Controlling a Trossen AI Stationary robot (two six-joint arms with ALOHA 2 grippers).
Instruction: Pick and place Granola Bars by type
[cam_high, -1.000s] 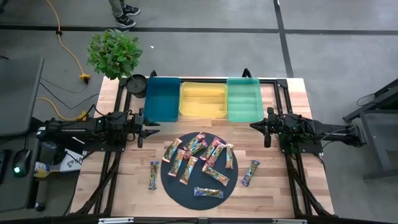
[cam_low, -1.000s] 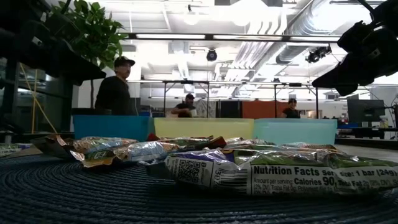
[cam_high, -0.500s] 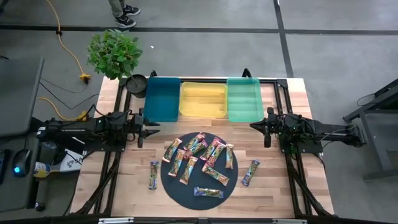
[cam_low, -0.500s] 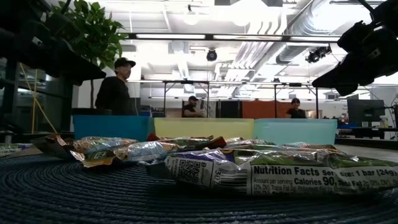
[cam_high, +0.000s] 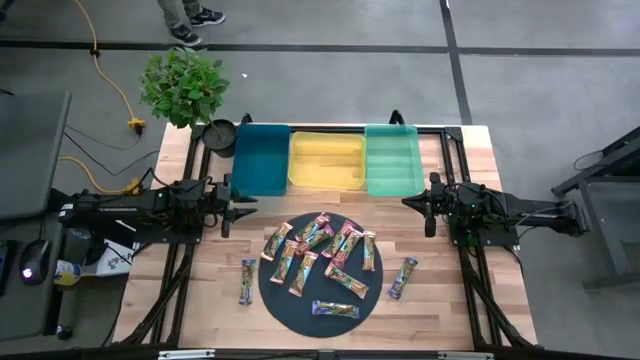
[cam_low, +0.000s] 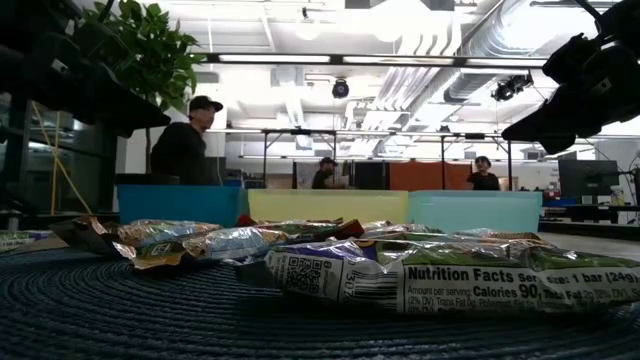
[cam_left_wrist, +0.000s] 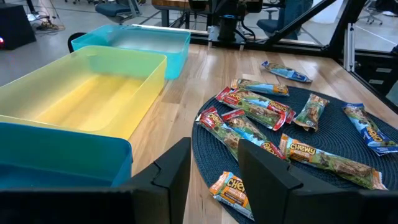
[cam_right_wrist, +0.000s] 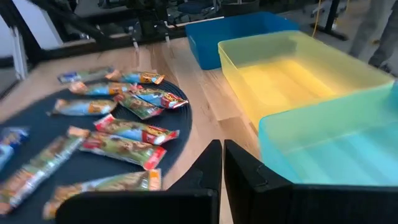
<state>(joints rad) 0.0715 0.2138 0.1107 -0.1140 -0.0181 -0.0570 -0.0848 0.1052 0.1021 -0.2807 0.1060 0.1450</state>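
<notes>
Wooden desk (cam_high: 200, 300) carries a dark round mat (cam_high: 300, 305) in its front middle, and most of the granola bars (cam_high: 320, 255) lie scattered on this mat. One bar (cam_high: 246, 281) lies on the wood just beside the mat's left edge, and another bar (cam_high: 402, 277) lies on the wood near its right edge. Behind the mat stand three trays side by side: a blue tray (cam_high: 262, 158), a yellow tray (cam_high: 326, 160) and a green tray (cam_high: 392, 160). The left gripper (cam_high: 240, 207) hangs at the left of the mat, its fingers (cam_left_wrist: 174, 171) a little spread and holding nothing. The right gripper (cam_high: 415, 203) hangs at the right, its fingers (cam_right_wrist: 208, 165) pressed together and empty. A plant (cam_high: 183, 87) stands at the far left corner.
</notes>
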